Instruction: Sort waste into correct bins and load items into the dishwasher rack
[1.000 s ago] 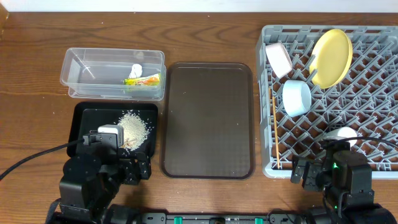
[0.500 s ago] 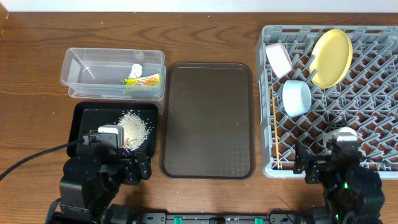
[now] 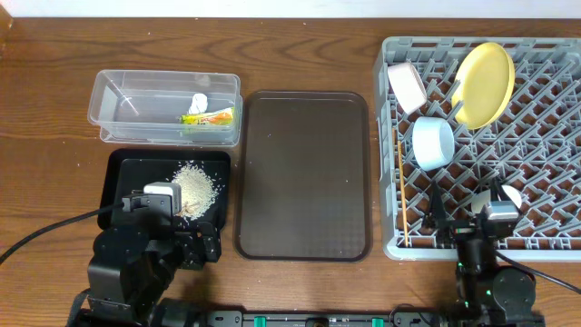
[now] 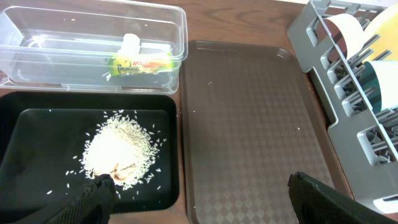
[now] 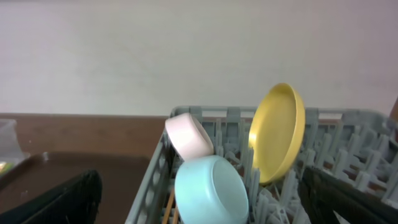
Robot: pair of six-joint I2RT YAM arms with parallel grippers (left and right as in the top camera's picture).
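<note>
Task looks nearly done. Tray (image 3: 304,173) at centre carries nothing. Clear bin (image 3: 118,100) at 10 o'clock holds a wrapper (image 3: 211,116); black bin (image 3: 132,177) at 8 o'clock holds rice (image 3: 195,184). Rack (image 3: 545,145) at 3 o'clock has pink cup (image 3: 406,84), yellow plate (image 3: 484,82), blue bowl (image 3: 432,143), and chopsticks (image 3: 399,182) along its L edge. White item (image 3: 511,194) at 4 o'clock is prob. a cup, half hidden by R arm. L gripper (image 4: 199,180): fingers wide apart, nothing btwn. R gripper (image 5: 199,177): likewise spread and unloaded, at rack's near edge. Left, I'd judge: only parking the arms.
</note>
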